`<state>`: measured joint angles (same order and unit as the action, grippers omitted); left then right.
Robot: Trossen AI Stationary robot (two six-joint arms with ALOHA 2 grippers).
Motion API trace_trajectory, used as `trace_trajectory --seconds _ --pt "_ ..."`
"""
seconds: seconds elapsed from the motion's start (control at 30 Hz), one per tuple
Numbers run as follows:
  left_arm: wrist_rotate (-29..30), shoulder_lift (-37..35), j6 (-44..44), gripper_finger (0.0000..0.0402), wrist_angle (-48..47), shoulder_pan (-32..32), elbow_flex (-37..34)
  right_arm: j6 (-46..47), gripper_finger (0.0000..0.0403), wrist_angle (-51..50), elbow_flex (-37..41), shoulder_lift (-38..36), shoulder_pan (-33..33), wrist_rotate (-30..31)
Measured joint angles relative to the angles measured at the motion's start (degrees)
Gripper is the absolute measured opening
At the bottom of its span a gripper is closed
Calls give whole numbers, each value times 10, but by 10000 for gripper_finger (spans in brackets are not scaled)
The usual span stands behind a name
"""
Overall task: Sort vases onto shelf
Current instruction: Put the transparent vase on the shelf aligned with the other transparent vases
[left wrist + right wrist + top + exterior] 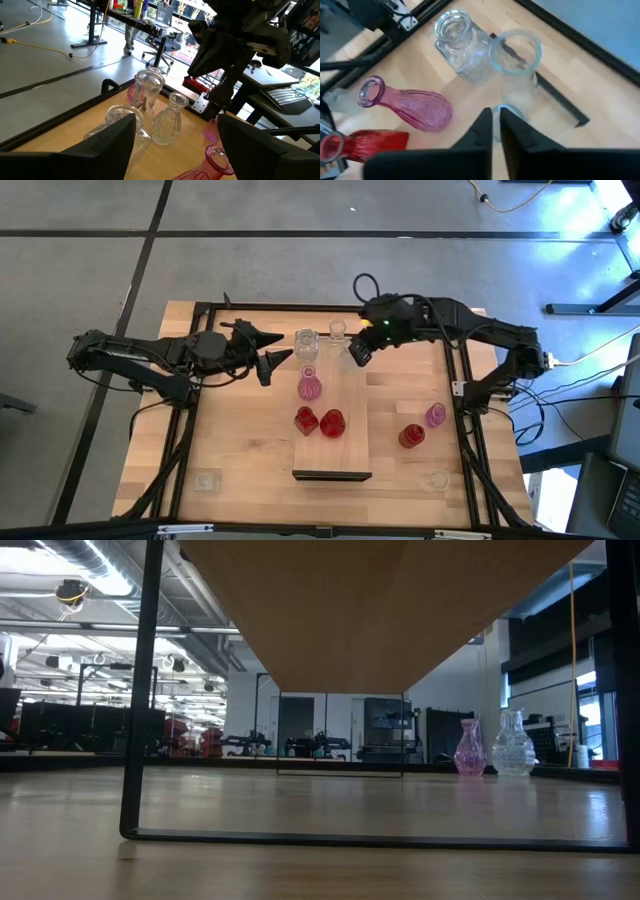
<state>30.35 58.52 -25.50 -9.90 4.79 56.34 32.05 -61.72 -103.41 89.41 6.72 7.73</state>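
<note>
Vases crowd our shelf's (345, 445) far end: a pink vase (309, 386) among clear ones. Our right gripper (495, 120) hovers there, fingers nearly closed, empty; left gripper (272, 350) gapes wide nearby.

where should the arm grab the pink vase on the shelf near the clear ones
Grip the pink vase at its narrow neck, coming straight down from above. It stands upright, the belly is wide and rounded, and the clear vases crowd its far side.

Robotics lab — open concrete floor (300, 210), ceiling ductwork (90, 570) at upper left, office chair (162, 50) and workbenches beyond.
</note>
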Motion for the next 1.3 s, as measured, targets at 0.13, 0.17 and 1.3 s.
trace_trajectory --seconds 0.13,0.17,1.3 --pt "0 0 0 274 -1 0 0 -11 13 -34 -38 23 0 2" --pt "0 0 0 274 -1 0 0 -11 15 -39 -40 26 0 1" --pt "0 0 0 274 -1 0 0 -70 0 -75 -38 86 1 -15"
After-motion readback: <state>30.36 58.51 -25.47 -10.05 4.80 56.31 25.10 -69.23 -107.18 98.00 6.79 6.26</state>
